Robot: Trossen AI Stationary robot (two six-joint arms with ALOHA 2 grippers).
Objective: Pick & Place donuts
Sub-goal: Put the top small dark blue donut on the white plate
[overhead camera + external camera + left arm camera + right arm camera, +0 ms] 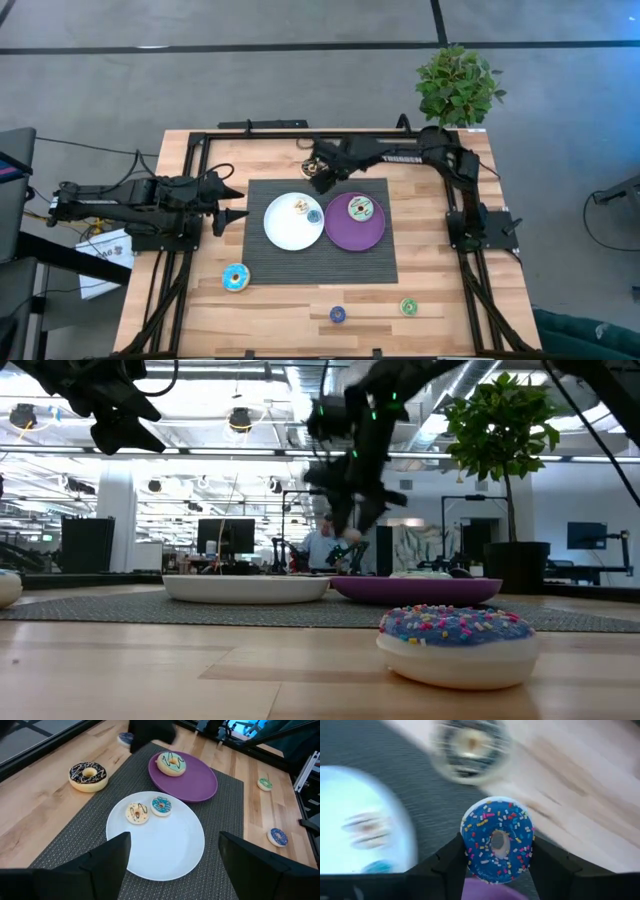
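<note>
My right gripper (320, 172) hangs over the mat's far edge, shut on a blue sprinkled donut (497, 840). A brown donut (88, 775) lies on the wood just beyond the mat. The white plate (280, 235) carries two small donuts, one tan (137, 813) and one blue (161, 805). A green-iced donut (360, 209) sits on the purple plate (345, 238). Near the table's front edge lie a blue donut (236, 278), a small blue one (339, 314) and a green one (409, 307). My left gripper (232, 203) waits open at the mat's left edge. My right gripper pinches the blue sprinkled donut by its outer rim (468, 845), one finger (451, 865) on each of two opposite sides. The fingers come from above, slanting down. The donut is lifted clear of the table and held roughly flat, its iced face toward the wrist camera.
A dark ribbed mat (265, 265) lies under both plates. A black frame (200, 140) runs along the table's edges. A potted plant (457, 85) stands at the far right corner. Bare wood shows left and right of the mat. A person (320, 545) sits far behind the table.
</note>
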